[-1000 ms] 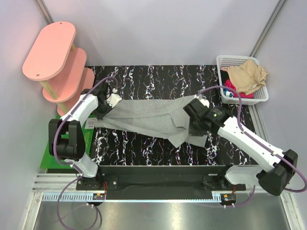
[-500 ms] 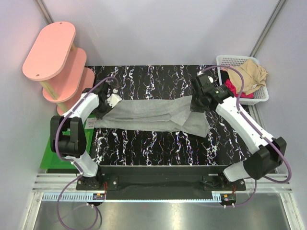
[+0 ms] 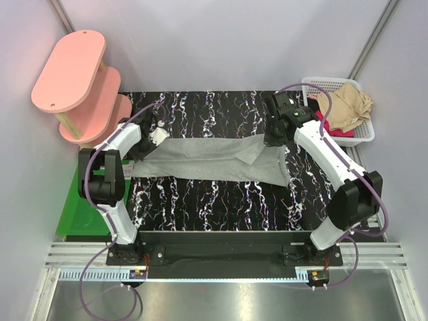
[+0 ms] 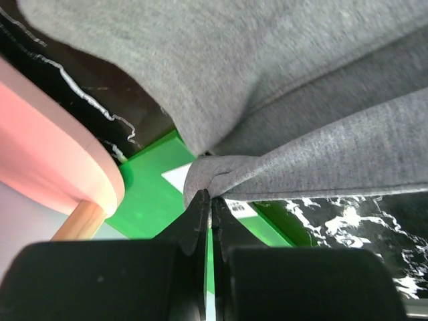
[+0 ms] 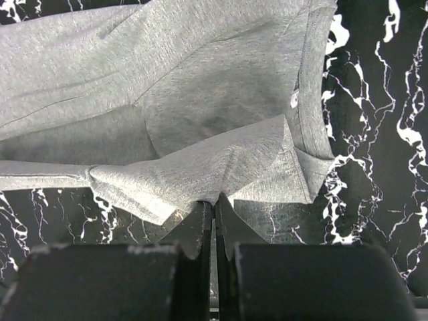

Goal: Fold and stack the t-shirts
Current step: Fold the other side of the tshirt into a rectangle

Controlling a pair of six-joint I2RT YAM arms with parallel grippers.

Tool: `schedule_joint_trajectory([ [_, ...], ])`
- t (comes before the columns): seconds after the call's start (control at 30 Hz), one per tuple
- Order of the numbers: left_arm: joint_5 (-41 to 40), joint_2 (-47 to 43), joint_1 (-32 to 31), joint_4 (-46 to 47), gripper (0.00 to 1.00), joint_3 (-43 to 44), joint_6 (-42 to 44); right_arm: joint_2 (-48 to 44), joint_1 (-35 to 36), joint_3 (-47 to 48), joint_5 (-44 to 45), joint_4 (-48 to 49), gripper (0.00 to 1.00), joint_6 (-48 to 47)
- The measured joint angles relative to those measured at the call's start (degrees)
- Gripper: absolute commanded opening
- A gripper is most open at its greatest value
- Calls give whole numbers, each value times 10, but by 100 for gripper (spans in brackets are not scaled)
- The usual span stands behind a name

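Note:
A heather grey t-shirt (image 3: pixel 207 159) hangs stretched between my two grippers over the black marbled table (image 3: pixel 221 200). My left gripper (image 3: pixel 148 148) is shut on its left end; the wrist view shows the pinched cloth (image 4: pixel 267 87) at the fingertips (image 4: pixel 209 200). My right gripper (image 3: pixel 273 137) is shut on its right end; the wrist view shows the shirt (image 5: pixel 200 100) bunched at the fingertips (image 5: pixel 215 202). Tan (image 3: pixel 344 103), red (image 3: pixel 323 120) and blue (image 3: pixel 321 131) shirts lie in the basket at the far right.
A white lattice basket (image 3: pixel 364 134) stands at the table's far right corner. A pink tiered shelf (image 3: pixel 80 80) stands at the far left. A green mat (image 3: pixel 77 214) lies off the table's left edge, also in the left wrist view (image 4: pixel 150 200).
My right gripper has carried the shirt's right end away from me, from mid-table to the far side near the basket. The shirt is now pulled out flatter. The left gripper barely moved.

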Motion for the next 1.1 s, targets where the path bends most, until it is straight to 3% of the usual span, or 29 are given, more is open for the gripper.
schedule_joint_trajectory([
  [0.4,-19,84,0,0,5,79,9,99,-44,54,-17,27,0,-13],
  [0.43,-22,92,0,0,10,89,10,112,-48,65,-20,27,0,-14],
  [0.47,-25,97,0,1,32,96,11,125,-52,77,-21,28,0,-15],
  [0.53,-37,110,0,2,53,112,18,150,-57,100,-25,31,0,-17],
  [0.57,-43,114,0,3,72,118,17,164,-59,113,-27,32,0,-18],
  [0.6,-49,117,0,5,99,123,21,173,-59,120,-29,33,0,-19],
  [0.87,-82,112,-3,9,99,130,19,249,-66,192,-40,33,0,-27],
  [0.93,-81,85,-10,12,99,117,15,269,-69,217,-42,29,8,-30],
  [0.97,-80,66,-16,14,99,106,12,280,-71,233,-42,23,18,-33],
  [1.0,-79,32,-30,18,99,81,7,293,-73,251,-42,19,35,-35],
  [1.07,-73,-20,-60,12,99,49,2,322,-77,294,-39,9,49,-39],
  [1.1,-67,-42,-79,13,99,35,-3,342,-79,323,-34,-3,62,-44],
])
